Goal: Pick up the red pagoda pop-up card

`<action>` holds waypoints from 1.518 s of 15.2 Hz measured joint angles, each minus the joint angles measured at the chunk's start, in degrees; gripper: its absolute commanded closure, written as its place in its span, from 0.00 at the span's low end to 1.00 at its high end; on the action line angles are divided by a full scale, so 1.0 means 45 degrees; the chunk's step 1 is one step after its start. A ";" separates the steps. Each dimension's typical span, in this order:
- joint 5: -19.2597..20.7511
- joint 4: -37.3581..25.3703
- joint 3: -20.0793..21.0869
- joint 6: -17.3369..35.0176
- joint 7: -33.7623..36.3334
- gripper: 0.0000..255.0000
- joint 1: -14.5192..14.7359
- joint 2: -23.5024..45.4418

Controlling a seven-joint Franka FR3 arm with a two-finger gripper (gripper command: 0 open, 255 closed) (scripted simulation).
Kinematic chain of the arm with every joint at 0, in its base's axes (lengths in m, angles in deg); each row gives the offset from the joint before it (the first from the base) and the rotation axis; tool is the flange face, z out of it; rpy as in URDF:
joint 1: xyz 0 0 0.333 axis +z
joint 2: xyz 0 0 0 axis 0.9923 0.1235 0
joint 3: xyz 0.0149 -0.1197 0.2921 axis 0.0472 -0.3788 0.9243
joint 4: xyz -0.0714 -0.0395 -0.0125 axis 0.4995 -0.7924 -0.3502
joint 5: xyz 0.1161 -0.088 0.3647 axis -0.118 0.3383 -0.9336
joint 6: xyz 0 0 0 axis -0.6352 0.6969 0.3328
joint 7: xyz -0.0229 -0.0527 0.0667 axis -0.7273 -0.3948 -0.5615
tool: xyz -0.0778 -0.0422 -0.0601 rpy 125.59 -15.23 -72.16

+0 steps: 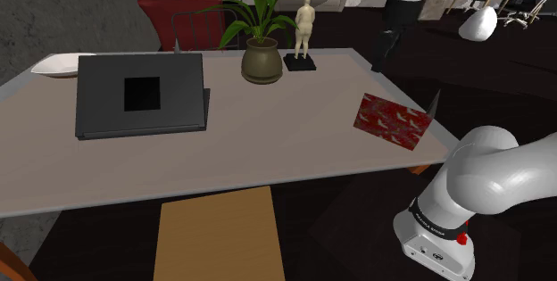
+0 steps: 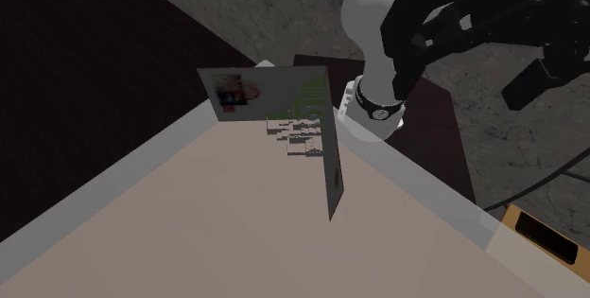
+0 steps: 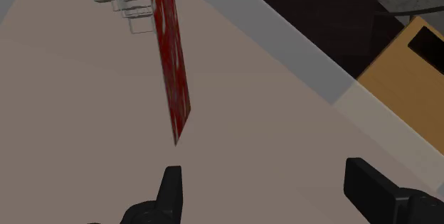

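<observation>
The red card (image 1: 393,120) stood open and upright near the table (image 1: 268,150) corner at the shoulder view's right. The gripper (image 3: 265,176) hovered over the tabletop just short of it, jaws spread wide, holding nothing.

White arm (image 1: 489,177) aloft, hand (image 3: 265,181) with fingers (image 3: 173,187) wide apart.

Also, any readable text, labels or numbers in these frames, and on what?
No text is legible.
Black band on the arm: white lettering, too small to read.
Pop-up card, inner face: a small coloured print, blurred, with no legible words.
Card's red cover: a pale pattern, no lettering.
</observation>
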 measured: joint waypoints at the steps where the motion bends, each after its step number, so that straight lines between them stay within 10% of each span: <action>1: 0.0000 0.0000 0.0000 0.0000 0.0000 0.00 0.0000 0.0000; 23: 0.3668 0.6824 -0.3379 0.2649 -0.3193 0.00 -0.1088 -0.3337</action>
